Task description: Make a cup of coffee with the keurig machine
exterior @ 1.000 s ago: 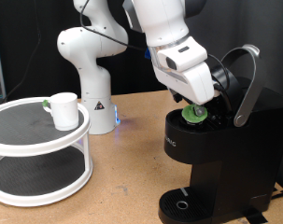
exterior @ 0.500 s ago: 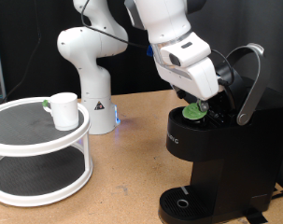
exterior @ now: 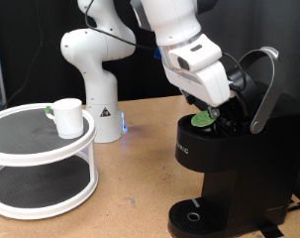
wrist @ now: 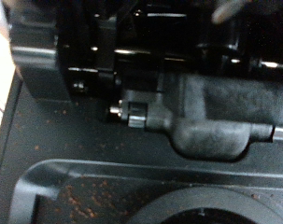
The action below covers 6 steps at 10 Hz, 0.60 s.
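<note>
Since a second ago the gripper (exterior: 211, 107) has shifted slightly toward the upper right of the exterior view, and the green-lidded pod (exterior: 202, 119) beneath it has tipped a little, showing more of an edge than a flat face.

At the left of the exterior view, the cup (exterior: 66, 116) sits on the upper shelf of a round white two-tier stand (exterior: 41, 159), handle pointing left, well apart from the brewer. It waits there, I judge, because the pod must be seated before anything goes under the spout.

In the centre background stands the white base of the same robot arm.

At the right, the keurig machine (exterior: 224, 178) has its lid (exterior: 258, 84) raised on its grey handle, which leaves the pod chamber open from above. The gripper hangs just over that chamber, touching or nearly touching the pod; whether its fingers are apart or clamped on the pod I cannot tell, since the hand's body hides them. The round drip tray (exterior: 194, 215) at the lower right carries no cup.

The wrist view is blurred, showing only dark machine plastic (wrist: 178, 121).
</note>
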Available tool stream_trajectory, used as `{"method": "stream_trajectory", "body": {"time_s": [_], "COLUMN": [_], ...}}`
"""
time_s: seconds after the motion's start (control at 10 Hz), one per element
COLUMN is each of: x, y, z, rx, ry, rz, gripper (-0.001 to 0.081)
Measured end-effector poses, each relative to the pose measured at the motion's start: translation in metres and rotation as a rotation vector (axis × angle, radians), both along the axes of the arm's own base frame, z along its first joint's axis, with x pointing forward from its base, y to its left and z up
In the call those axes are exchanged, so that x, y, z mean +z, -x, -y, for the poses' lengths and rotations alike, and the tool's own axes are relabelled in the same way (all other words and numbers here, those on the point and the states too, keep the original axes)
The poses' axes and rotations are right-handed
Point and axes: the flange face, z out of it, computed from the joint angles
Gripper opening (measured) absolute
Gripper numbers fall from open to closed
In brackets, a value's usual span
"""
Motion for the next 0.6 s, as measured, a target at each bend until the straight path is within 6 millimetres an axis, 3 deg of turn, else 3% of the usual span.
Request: {"method": "stream_trajectory", "body": {"time_s": [0.6], "x": [-0.015], "y": [0.002], "z": [0.017], "rx": [-0.008], "ry": [0.063], "rz": [-0.042], "gripper": [0.0808]}}
